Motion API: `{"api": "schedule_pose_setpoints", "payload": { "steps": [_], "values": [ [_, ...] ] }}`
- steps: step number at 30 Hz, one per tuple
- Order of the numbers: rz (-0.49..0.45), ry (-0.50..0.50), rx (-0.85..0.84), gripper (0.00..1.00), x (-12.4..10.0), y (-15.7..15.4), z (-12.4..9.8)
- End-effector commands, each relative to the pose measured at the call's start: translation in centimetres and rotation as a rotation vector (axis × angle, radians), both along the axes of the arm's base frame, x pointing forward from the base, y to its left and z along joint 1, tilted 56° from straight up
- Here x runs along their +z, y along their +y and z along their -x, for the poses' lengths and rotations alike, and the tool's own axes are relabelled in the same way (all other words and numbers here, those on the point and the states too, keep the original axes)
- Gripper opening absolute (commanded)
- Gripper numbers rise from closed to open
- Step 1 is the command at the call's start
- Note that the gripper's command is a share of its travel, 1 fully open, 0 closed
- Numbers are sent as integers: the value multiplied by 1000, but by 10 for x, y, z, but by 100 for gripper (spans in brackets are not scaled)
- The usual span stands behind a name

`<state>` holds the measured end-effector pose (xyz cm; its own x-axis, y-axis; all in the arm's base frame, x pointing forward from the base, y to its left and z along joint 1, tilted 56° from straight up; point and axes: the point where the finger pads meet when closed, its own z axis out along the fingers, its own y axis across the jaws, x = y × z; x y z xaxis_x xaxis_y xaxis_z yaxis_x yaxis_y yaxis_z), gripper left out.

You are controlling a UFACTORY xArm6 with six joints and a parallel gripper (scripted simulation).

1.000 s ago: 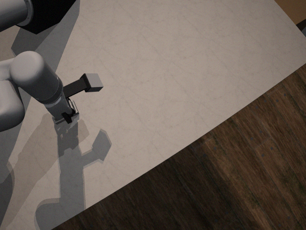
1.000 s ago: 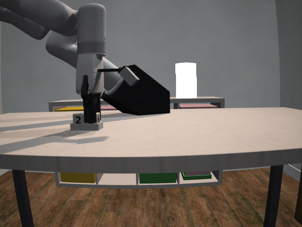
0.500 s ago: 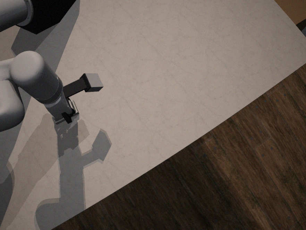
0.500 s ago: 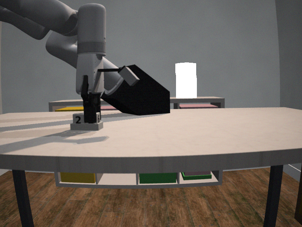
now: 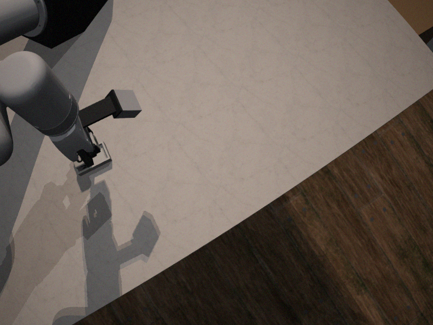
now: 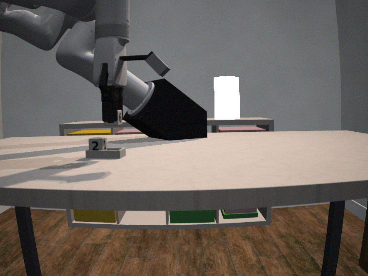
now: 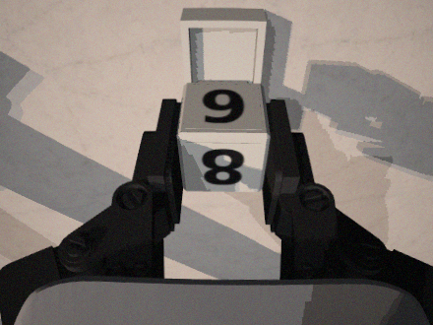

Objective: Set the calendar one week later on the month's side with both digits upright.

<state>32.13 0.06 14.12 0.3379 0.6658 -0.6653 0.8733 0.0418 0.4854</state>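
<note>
My gripper (image 6: 111, 116) (image 7: 222, 126) (image 5: 88, 156) is shut on a white date cube (image 6: 118, 116) (image 7: 223, 143) and holds it in the air above the tray. The wrist view shows an 8 on the cube's top and an upside-down 6 on the face toward the camera; the exterior view shows a 6 on its side. The grey tray (image 6: 104, 154) (image 7: 223, 15) (image 5: 93, 168) lies flat on the table (image 6: 237, 154) (image 5: 244, 104). The second cube (image 6: 97, 144) stands in the tray's left half, showing a 2 and a 1. The tray's other half is open. The month's name is not visible.
A shelf with yellow (image 6: 94, 216) and green (image 6: 192, 216) boxes shows beneath the tabletop. This low shelf (image 6: 240, 121) stands behind the table. The arm's black base (image 6: 169, 114) sits right of the gripper. The table edge runs diagonally over a wooden floor (image 5: 314, 244).
</note>
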Motion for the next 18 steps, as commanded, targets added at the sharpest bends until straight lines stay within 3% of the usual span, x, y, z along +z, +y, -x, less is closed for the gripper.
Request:
{"api": "schedule_pose_setpoints", "payload": {
  "steps": [1, 18],
  "values": [
    [3, -3, -3, 29, 20, 23, 12],
    [6, 2, 1, 29, 26, 32, 15]
  ]
}}
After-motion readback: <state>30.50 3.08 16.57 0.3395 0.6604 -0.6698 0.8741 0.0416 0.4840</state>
